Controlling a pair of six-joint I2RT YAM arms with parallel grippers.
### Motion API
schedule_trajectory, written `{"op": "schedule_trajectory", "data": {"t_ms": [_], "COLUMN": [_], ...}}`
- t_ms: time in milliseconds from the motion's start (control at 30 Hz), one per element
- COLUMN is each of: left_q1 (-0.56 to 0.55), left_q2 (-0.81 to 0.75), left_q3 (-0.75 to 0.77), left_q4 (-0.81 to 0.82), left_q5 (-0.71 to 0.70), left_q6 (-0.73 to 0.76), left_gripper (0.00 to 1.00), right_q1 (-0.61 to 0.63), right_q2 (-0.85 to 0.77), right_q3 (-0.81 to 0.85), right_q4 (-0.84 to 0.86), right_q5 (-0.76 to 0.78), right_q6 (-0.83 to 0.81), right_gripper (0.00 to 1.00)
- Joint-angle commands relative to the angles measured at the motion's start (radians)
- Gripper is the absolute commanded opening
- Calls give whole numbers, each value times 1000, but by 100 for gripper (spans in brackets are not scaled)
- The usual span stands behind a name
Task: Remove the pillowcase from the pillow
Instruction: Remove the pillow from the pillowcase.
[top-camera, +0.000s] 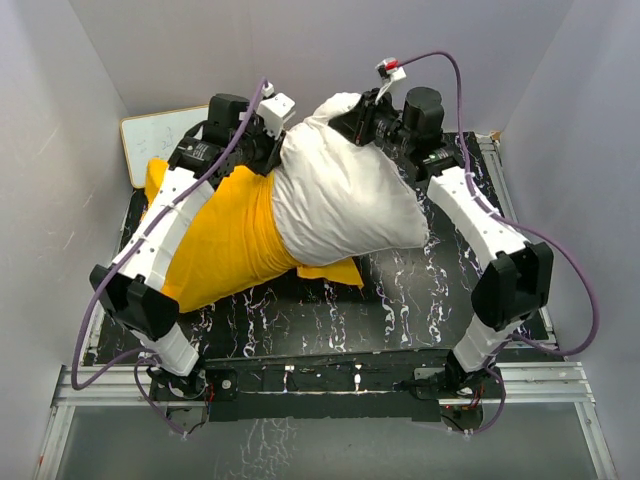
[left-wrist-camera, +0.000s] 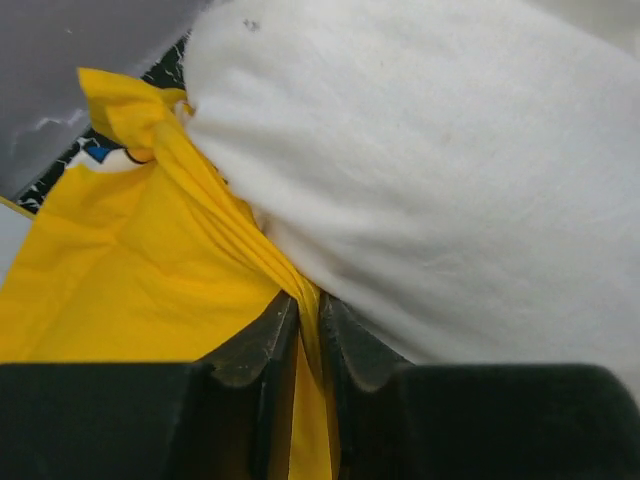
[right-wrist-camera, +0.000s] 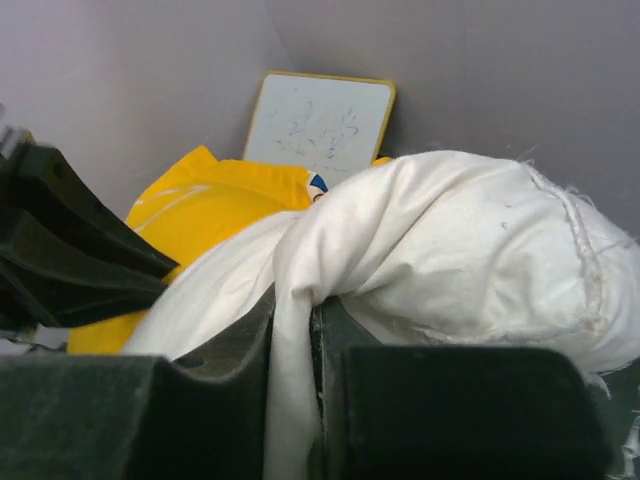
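The stripping step is judged to be in hand and roughly half done. The pillow (top-camera: 345, 195) is held up above the black marbled table (top-camera: 400, 290) with its right half bared, while the pillowcase (top-camera: 225, 240) is bunched over the pillow's left half, a loose yellow corner showing beneath the pillow's near edge. The left gripper (left-wrist-camera: 308, 310) is closed narrowly on a twisted fold of the pillowcase, just where its mouth meets the pillow's bare white cloth. The right gripper (right-wrist-camera: 293, 315) is pinched on a fold of the pillow's own cloth at the pillow's far bared corner. For the next move, both grips would need to be held firm and drawn apart, the case being pulled leftward off the pillow. Slippage of the thin fabric is the risk to be watched. A white board (top-camera: 160, 135) is seen leaning behind the pillow's covered end.
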Motion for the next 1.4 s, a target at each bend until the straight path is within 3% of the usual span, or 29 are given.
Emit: {"op": "schedule_trajectory", "data": {"t_ms": [0,33,133,400,533,667,833,1100,1267,1367], "left_q1": [-32,-32,-32,-27,-4,36,98,103,118,151], "left_q2": [-141,-165,-239,-233,-181,-157,-177,-171,-178,-187], "left_q3": [74,68,17,93,179,141,43,-73,-254,-309], "left_q4": [218,221,246,241,12,-227,-330,-414,-396,-337], "left_q5": [-93,-97,-101,-219,-129,58,230,159,44,-31], "left_q6": [1,-3,-21,22,-36,-136,-187,-45,49,103], "left_gripper": [37,51,63,63,65,72,77,53,21,9], "right_q1": [144,163,184,202,203,202,202,202,202,201], "right_q2": [-209,-245,-312,-467,-516,-569,-610,-632,-654,-669], "right_q3": [-20,-50,-85,-116,-117,-169,-192,-189,-224,-258], "right_q4": [209,260,329,481,415,310,171,99,116,126], "right_q5": [86,80,37,-150,-250,-255,-205,-110,47,181], "right_q6": [-397,-464,-519,-422,-421,-496,-633,-712,-730,-741], "right_gripper": [8,8,8,8,8,8,8,8,8,8]}}
